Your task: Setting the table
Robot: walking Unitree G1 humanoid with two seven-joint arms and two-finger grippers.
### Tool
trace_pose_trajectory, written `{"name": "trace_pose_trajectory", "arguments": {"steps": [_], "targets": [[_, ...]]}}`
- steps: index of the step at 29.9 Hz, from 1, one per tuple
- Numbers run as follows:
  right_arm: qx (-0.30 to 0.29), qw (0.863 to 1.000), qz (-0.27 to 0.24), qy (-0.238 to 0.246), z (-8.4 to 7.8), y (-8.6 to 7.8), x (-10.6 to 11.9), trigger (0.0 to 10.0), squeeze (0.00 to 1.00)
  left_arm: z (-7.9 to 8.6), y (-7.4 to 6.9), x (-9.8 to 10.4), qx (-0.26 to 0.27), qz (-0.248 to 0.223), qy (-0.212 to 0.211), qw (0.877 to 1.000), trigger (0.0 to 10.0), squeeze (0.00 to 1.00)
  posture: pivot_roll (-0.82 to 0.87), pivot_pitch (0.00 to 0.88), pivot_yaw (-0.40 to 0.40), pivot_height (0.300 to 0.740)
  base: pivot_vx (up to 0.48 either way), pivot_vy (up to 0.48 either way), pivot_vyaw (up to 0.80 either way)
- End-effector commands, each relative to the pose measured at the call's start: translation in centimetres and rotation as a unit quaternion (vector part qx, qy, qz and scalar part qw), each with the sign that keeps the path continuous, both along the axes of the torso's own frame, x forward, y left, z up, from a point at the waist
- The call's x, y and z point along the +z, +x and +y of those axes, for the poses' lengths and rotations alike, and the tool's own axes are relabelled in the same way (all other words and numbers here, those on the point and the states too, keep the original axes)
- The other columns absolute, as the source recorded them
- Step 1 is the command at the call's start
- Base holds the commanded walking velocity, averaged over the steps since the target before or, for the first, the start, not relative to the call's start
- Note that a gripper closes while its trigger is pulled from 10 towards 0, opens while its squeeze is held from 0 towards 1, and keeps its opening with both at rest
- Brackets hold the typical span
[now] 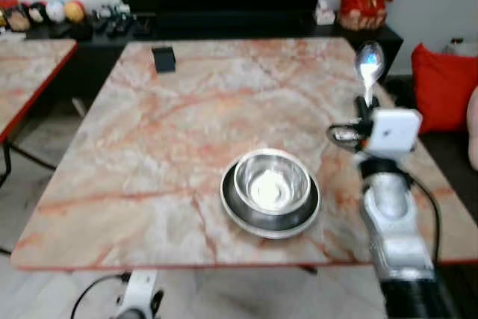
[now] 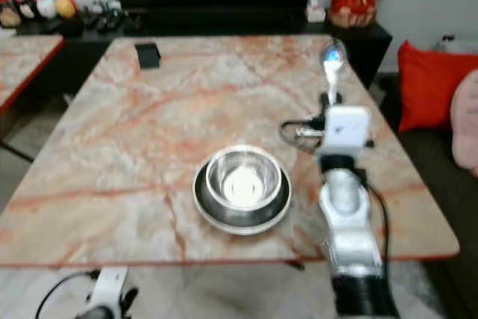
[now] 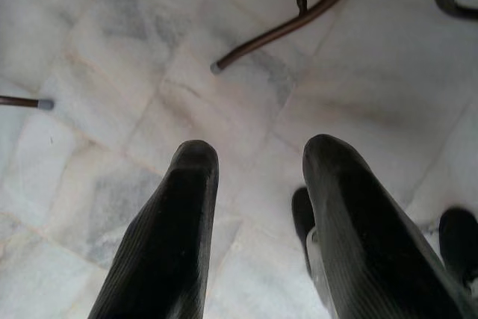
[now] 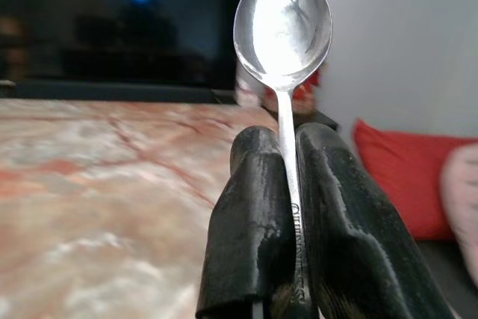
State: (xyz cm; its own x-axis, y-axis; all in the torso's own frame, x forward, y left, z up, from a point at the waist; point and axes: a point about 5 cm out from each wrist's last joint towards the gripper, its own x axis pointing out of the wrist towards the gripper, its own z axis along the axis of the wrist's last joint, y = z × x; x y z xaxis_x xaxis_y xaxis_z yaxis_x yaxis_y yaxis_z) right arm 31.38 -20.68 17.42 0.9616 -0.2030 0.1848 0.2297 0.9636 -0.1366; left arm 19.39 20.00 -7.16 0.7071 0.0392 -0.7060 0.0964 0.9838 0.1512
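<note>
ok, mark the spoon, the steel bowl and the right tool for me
spoon [image 4: 282, 20], right wrist view, on the spoon's bowl.
steel bowl [image 1: 272, 183], left eye view, on its inner bottom.
right tool [image 4: 287, 207], right wrist view, between its fingers, shut on the handle.

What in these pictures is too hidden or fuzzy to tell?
- Spoon: the handle's lower part is hidden between the right gripper fingers in the right wrist view.
- Small dark object on the table: too small and blurred to identify in the eye views.
- Shelf items: blurred.
- Left gripper: hangs over the floor; its arm is cut off.
</note>
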Motion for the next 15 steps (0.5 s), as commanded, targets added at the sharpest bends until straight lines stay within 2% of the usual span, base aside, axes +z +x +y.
{"name": "trace_pose_trajectory", "arguments": {"steps": [1, 6, 7, 8, 15], "targets": [[-0.006, 0.999, 0.033, 0.014, -0.4, -0.3, 0.2, 10.0, 0.0, 0.5, -0.7, -0.4, -0.003, 0.02, 0.006, 1.0, 10.0, 0.0, -0.06, 0.0, -0.007, 0.74, 0.0, 0.0, 0.0], [-0.009, 0.998, 0.059, 0.034, -0.7, -0.5, -0.4, 10.0, 0.0, 0.5, -0.7, -0.4, -0.004, 0.021, 0.006, 1.0, 10.0, 0.0, -0.06, 0.0, -0.007, 0.74, 0.0, 0.0, 0.0], [-0.003, 0.993, 0.099, 0.059, -0.9, -0.7, -1.4, 10.0, 0.0, 0.4, -0.7, -0.4, -0.003, 0.021, 0.005, 1.0, 10.0, 0.0, -0.06, 0.0, -0.008, 0.74, 0.0, 0.0, 0.0], [-0.001, 0.991, 0.111, 0.069, -0.9, -0.7, -1.7, 10.0, 0.0, 0.4, -0.7, -0.4, -0.003, 0.021, 0.005, 1.0, 10.0, 0.0, -0.06, 0.0, -0.008, 0.74, 0.0, 0.0, 0.0], [0.012, 0.983, 0.166, 0.081, -1.2, -0.8, -2.5, 10.0, 0.0, 0.6, -0.8, -0.4, 0.0, 0.024, 0.006, 1.0, 10.0, 0.0, -0.06, 0.0, -0.01, 0.74, 0.0, 0.0, 0.0]]}}
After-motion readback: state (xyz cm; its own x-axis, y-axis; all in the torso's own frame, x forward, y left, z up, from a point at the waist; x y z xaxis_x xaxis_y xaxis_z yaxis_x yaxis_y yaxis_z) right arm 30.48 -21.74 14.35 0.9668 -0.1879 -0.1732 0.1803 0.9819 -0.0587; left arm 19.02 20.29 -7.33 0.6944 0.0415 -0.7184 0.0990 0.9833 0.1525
